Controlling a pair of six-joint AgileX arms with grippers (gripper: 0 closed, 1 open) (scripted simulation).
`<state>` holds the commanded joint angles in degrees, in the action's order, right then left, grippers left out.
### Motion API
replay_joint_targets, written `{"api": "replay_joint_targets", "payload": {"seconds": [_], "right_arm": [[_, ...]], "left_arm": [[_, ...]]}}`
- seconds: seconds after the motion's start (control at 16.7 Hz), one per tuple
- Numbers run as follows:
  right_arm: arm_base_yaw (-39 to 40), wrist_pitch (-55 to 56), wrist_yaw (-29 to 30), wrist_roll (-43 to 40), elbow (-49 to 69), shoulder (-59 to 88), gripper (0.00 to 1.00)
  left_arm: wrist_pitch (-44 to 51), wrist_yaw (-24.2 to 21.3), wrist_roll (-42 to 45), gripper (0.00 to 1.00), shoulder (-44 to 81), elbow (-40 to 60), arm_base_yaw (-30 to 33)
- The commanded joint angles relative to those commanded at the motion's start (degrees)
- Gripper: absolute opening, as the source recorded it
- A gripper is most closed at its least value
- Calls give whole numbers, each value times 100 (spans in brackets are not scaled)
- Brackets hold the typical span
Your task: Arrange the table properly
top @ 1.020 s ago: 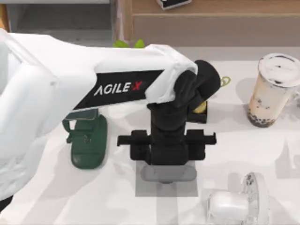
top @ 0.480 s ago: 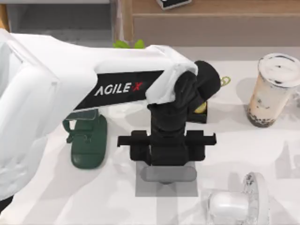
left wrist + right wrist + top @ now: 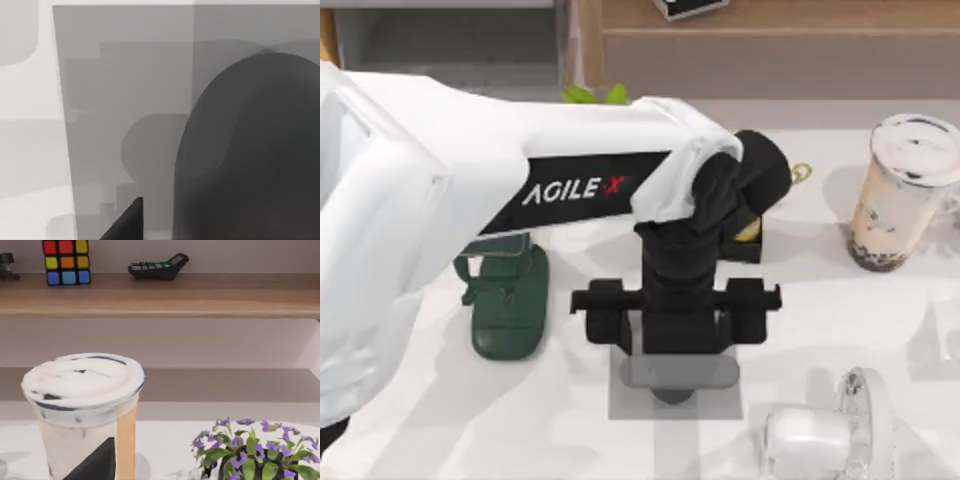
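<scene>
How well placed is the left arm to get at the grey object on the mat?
Probably yes: the left tool hangs right over the grey object on the grey mat, nothing between.

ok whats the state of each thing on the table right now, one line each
left gripper: low over the grey mat, at the grey mouse
grey mouse: lying on the grey mat
milk tea cup: upright, lid on
green stapler: flat on the table
clear mug: on its side
flower pot: upright
</scene>
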<state>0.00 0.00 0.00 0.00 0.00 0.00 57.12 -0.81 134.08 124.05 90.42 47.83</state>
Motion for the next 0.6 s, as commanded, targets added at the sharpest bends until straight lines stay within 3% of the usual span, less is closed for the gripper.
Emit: {"api": "replay_joint_targets", "payload": {"seconds": [0.6], "right_arm": [[0, 0, 0, 0, 0, 0, 100]], "left_arm": [[-9, -27, -30, 100, -61, -3, -36]]}}
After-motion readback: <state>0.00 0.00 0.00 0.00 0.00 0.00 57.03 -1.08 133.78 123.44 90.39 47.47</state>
